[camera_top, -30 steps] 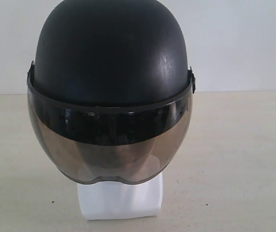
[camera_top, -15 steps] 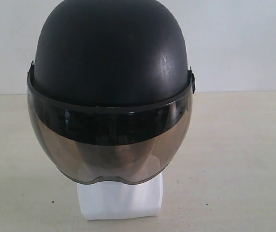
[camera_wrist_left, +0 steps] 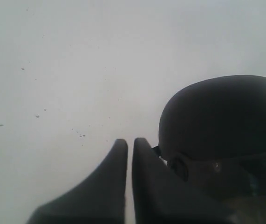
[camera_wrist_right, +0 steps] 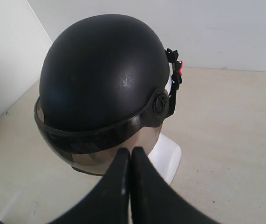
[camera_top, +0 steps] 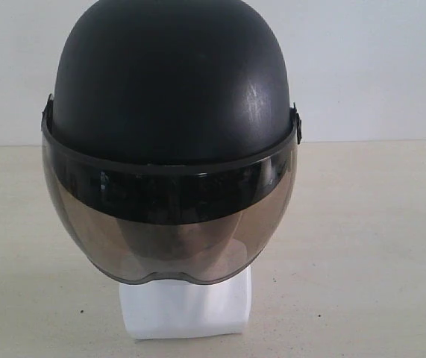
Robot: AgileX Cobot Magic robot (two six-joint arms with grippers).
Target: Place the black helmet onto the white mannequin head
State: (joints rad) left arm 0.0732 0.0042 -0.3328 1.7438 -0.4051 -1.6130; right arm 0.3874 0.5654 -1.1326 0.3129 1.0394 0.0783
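A: Sitting on the one white mannequin head (camera_top: 186, 309), a single black helmet (camera_top: 168, 82) fills the centre and upper half of the exterior frame. Its smoky visor (camera_top: 169, 239) hangs over the face. Only the blocky neck base shows, at lower centre on the beige table (camera_top: 377, 246).

B: How many grippers, and how are they set?

A: Two. The left gripper (camera_wrist_left: 129, 142) has its fingers pressed together on nothing, facing the helmet's side. The right gripper (camera_wrist_right: 131, 151) is likewise closed and empty, facing the visor.
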